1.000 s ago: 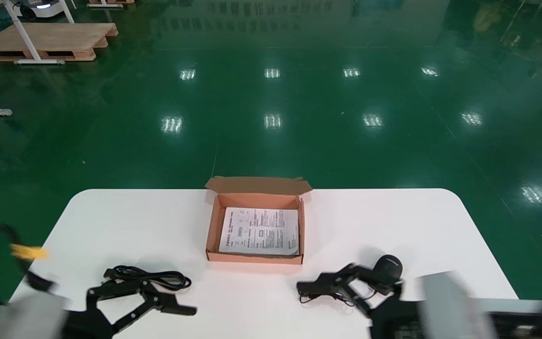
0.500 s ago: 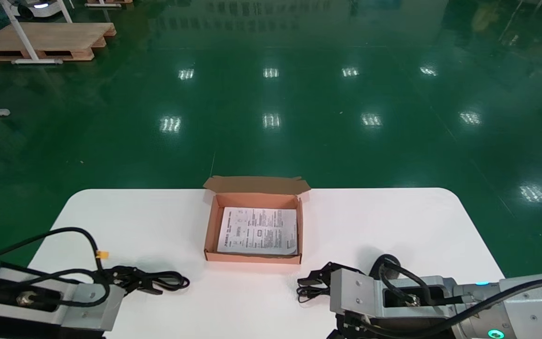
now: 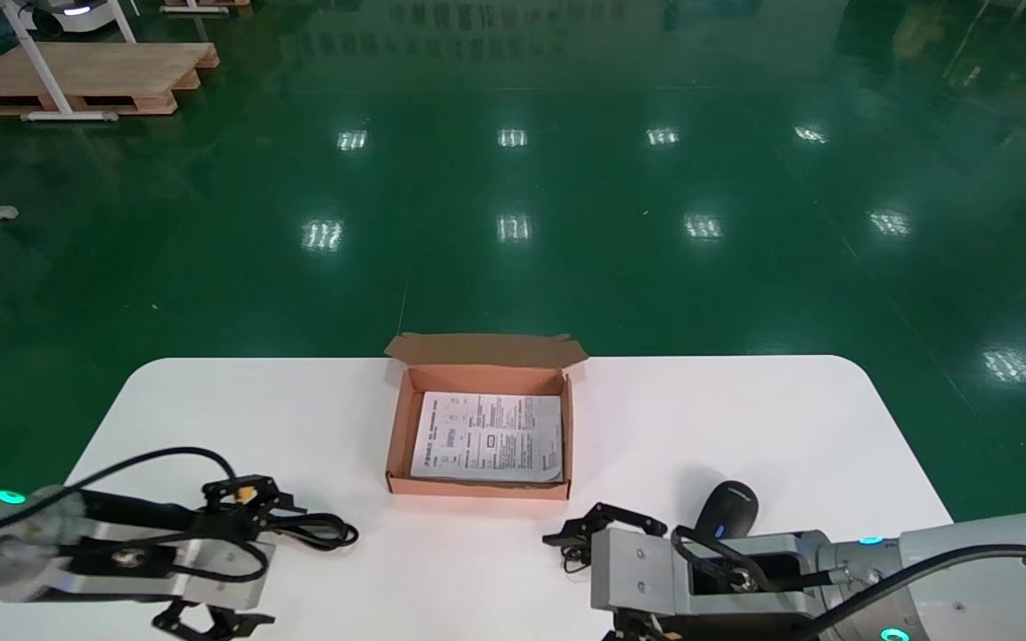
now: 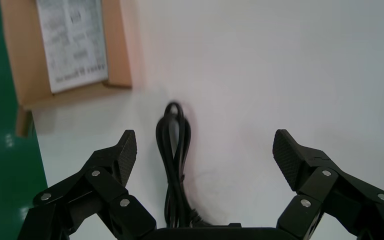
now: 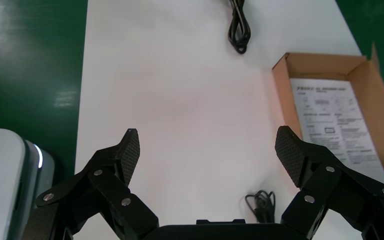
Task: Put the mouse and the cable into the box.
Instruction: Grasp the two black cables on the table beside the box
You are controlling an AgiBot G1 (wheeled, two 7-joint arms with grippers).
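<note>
The black cable [image 3: 313, 529] lies coiled on the white table, left of the open cardboard box [image 3: 399, 436]. My left gripper [image 3: 265, 559] is open and low over the cable's near end. In the left wrist view the cable [image 4: 174, 150] runs between the spread fingers, nearer the finger [image 4: 125, 152] on the box side. The black mouse [image 3: 728, 507] rests right of the box, and its bundled cord [image 3: 574, 557] lies by my open right gripper [image 3: 568, 586]. The right wrist view shows that cord [image 5: 262, 204] near one finger [image 5: 291, 155], with nothing between the jaws.
A printed sheet [image 3: 488, 437] lies flat in the box, whose lid flap [image 3: 488, 349] stands open at the far side. Bare table stretches between the cable and the cord. The green floor lies beyond the table edges. The right wrist view shows the box [image 5: 281, 95] and the far cable [image 5: 239, 30].
Both arms were sweeping in and the left is still moving, while the right has nearly settled. The left gripper has shifted right and now straddles the cable's near end. The right wrist has dropped back, uncovering more of the mouse.
</note>
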